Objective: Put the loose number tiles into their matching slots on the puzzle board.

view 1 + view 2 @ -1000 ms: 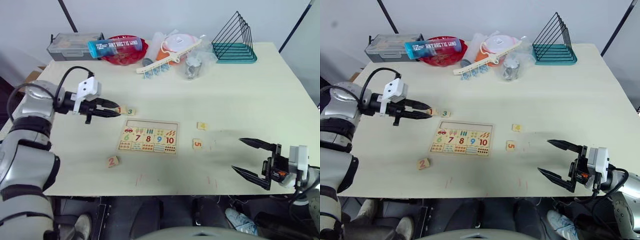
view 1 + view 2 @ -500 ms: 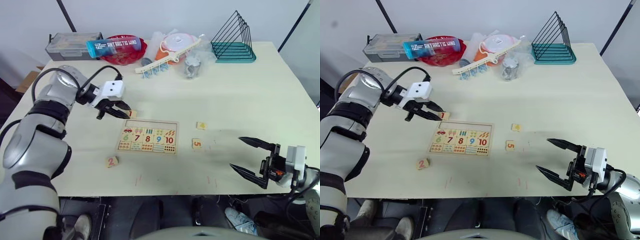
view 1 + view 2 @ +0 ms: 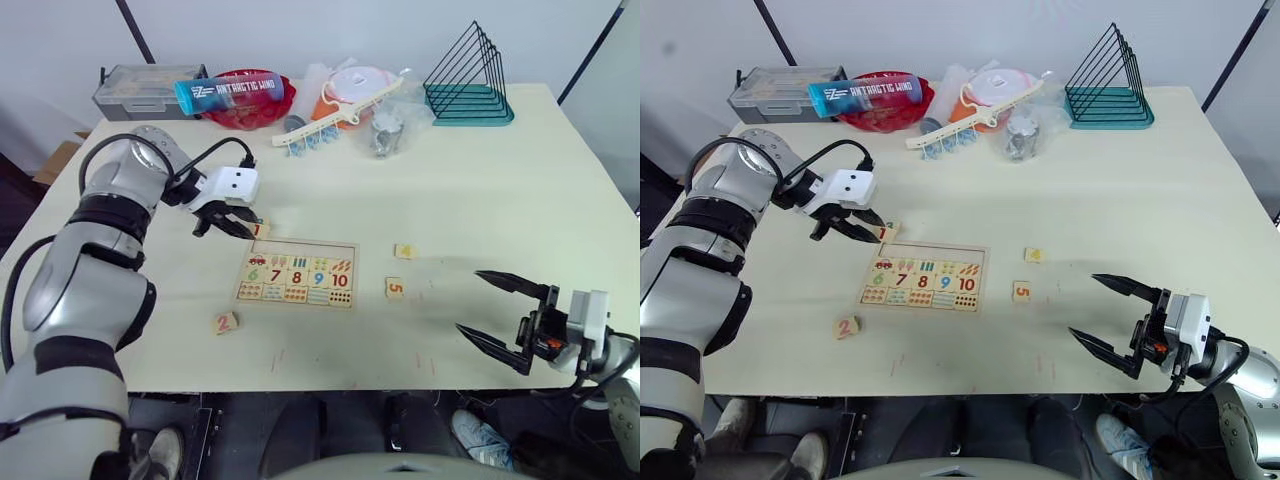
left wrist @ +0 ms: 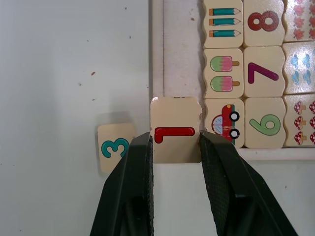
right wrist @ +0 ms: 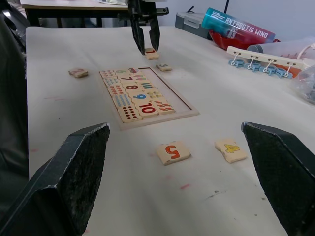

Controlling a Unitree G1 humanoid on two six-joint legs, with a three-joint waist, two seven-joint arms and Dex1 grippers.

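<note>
The left tool (image 4: 175,142) is clamped on tile 1 (image 4: 175,130) at the puzzle board's (image 3: 296,273) far left corner, its long axis running left-right. Tile 3 (image 4: 116,147) lies just beside. The right tool (image 3: 505,312) is spread apart near tile 5 (image 3: 395,288).

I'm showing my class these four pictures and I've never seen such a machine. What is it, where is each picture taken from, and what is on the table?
It is a humanoid robot with two arms, each ending in two black fingers. The two wide pictures come from cameras in its head, looking down over a table. The two close pictures come from cameras on its wrists.

On the table lies a puzzle board with numbers 6 to 10. Its top row of slots is not yet filled. The left gripper pinches tile 1 at the board's corner. Tile 3 lies beside it. Tiles 2, 4 and 5 lie loose. The right gripper is open and holds nothing.
</note>
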